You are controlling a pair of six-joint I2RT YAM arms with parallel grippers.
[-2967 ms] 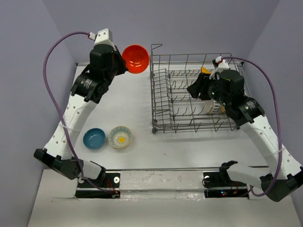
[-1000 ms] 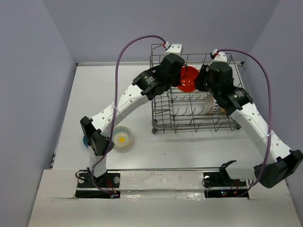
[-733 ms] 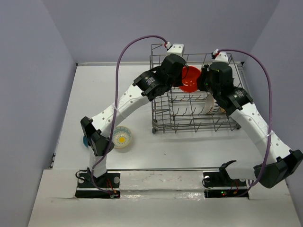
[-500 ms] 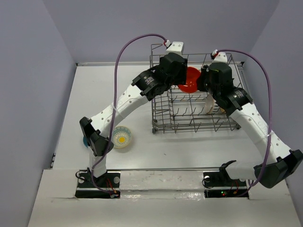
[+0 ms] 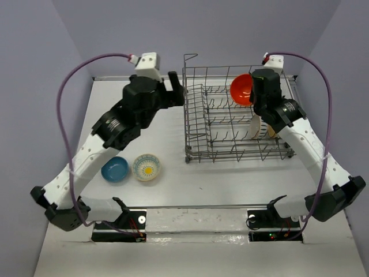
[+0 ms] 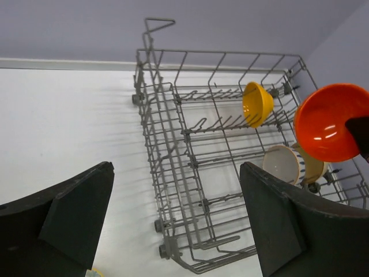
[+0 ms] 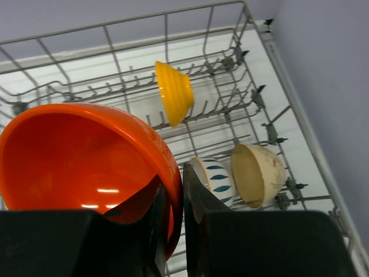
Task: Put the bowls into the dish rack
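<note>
My right fingers [image 7: 196,201] are clenching the glossy orange-red round bowl [image 7: 75,156] by its rim over the grey wire dish rack [image 5: 196,124], far right. I'm judging it best lowered slowly, tilted, seating between free tines and missing the yellow bowl [image 7: 174,92]. My left fingers [image 6: 75,213] are gaping, empty. Beyond, the white tabletop [image 5: 155,127] and lilac walls [image 5: 230,29] are enclosing everything.

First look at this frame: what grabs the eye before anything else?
The orange-red bowl stands out, pinched by its rim in the right gripper above the back middle of the dish rack. The left gripper hangs wide open and empty just left of the rack's far corner. On the table, a blue bowl and a flower-patterned bowl sit side by side, not yet loaded.
</note>
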